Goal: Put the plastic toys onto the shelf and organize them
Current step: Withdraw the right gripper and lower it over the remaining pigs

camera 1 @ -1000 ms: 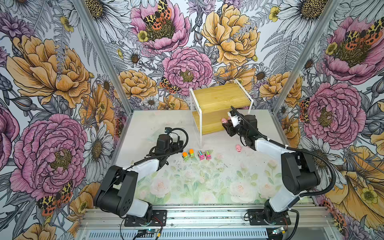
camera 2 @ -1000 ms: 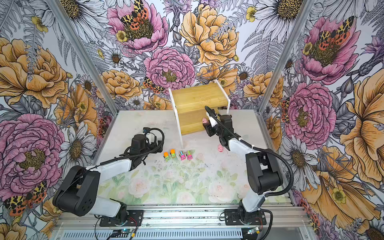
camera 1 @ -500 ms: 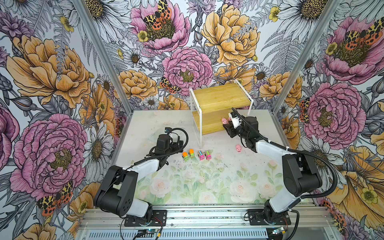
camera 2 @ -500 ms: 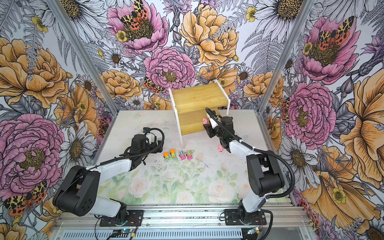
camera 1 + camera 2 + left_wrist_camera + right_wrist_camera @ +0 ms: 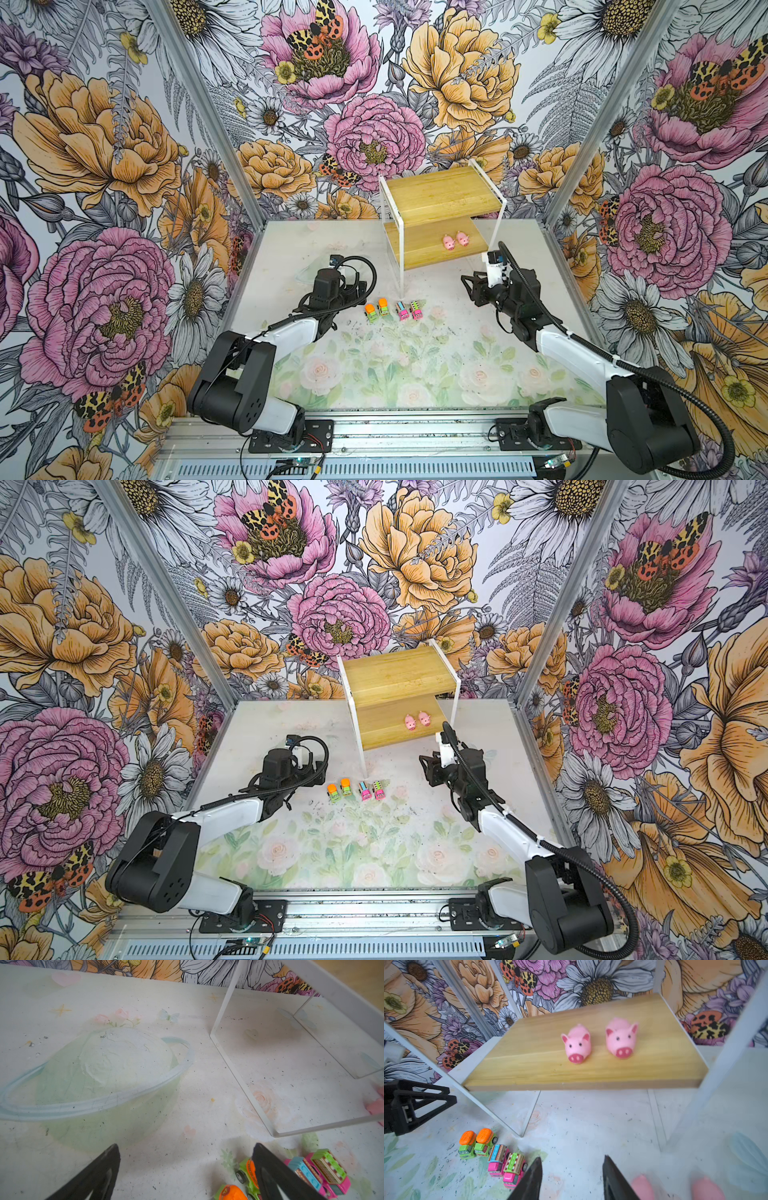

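Observation:
The shelf stands at the back, right of centre, and two pink pigs sit side by side on its lower board. In front of the shelf, two green trucks and two pink trucks line up on the mat. My right gripper hangs open and empty in front of the shelf. Two more pigs lie blurred on the mat beside it, hidden under the arm in both top views. My left gripper is open and empty, its fingers well above the mat.
Flowered walls close in the left, back and right sides. The shelf's thin white frame reaches down to the mat just behind the trucks. A metal rail with both arm bases runs along the front edge.
My right gripper has drawn back from the shelf's lower board toward the front, and two pigs now show there uncovered. The left arm has stayed still.

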